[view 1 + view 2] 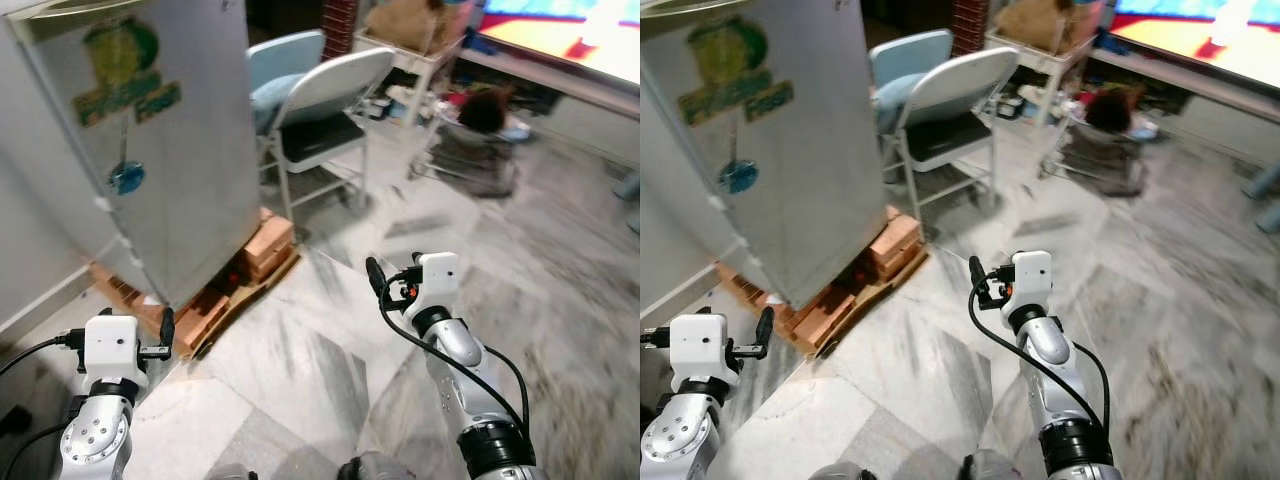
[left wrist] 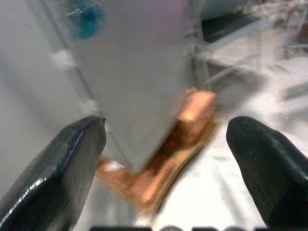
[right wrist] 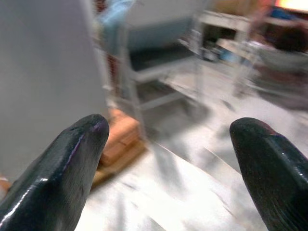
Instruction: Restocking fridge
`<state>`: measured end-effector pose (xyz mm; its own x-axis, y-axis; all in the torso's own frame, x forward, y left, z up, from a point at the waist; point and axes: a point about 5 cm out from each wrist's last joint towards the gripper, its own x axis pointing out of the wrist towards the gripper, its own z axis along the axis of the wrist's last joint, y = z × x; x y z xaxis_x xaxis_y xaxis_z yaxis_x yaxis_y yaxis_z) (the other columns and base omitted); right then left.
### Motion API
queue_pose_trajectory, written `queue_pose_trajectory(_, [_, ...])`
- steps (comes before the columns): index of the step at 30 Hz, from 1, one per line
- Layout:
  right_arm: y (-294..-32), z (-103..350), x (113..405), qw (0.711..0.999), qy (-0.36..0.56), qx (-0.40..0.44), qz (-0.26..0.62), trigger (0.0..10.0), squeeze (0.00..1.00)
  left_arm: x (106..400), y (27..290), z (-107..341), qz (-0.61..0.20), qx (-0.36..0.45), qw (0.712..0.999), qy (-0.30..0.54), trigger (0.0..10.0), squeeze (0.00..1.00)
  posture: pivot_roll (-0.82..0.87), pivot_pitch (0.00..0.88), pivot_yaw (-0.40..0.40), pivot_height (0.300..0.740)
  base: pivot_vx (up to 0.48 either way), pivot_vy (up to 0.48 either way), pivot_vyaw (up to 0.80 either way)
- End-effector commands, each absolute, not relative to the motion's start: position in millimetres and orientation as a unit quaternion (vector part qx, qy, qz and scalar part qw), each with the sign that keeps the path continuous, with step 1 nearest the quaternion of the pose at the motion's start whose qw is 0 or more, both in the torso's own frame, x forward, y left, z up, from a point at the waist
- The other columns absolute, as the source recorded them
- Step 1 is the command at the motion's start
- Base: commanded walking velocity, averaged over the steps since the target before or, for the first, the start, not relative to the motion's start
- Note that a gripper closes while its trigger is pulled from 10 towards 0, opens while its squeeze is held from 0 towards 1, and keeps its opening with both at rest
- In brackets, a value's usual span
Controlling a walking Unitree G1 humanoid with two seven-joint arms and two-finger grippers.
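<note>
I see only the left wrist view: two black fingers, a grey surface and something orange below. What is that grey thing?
Observer: It is the fridge, door closed, with a green sticker on it.
Operator: And the orange thing?
Observer: Bricks under the fridge, raising it off the marble floor.
Operator: Where is my other arm?
Observer: The right gripper is raised over the floor, open and holding nothing.
Operator: Anything near the fridge?
Observer: Two folding chairs stand right beside it.
</note>
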<state>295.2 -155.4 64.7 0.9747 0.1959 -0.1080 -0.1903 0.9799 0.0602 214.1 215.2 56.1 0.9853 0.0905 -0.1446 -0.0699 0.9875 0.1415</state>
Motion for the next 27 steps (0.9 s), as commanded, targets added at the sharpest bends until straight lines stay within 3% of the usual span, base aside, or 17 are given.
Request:
queue_pose_trajectory(1, [-152.2, 66.8, 296.7, 0.993, 0.053, 0.03, 0.1, 10.0, 0.0, 208.7, 222.8, 55.2, 0.05, 0.077, 0.992, 0.081, 10.0, 0.0, 0.05, 0.093, -0.019, 0.74, 0.0, 0.48, -0.48])
queue_pose_trajectory(20, [-151.1, 66.0, 297.6, 0.993, 0.053, 0.023, 0.104, 10.0, 0.0, 207.8, 221.8, 54.7, 0.042, 0.085, 0.992, 0.079, 10.0, 0.0, 0.05, 0.087, -0.022, 0.74, 0.0, 0.48, -0.03])
queue_pose_trajectory(27, [-151.1, 65.5, 299.1, 0.993, 0.057, 0.023, 0.104, 10.0, 0.0, 211.5, 218.1, 57.0, 0.029, 0.091, 0.993, 0.069, 10.0, 0.0, 0.05, 0.083, -0.023, 0.74, 0.083, 0.434, -0.76])
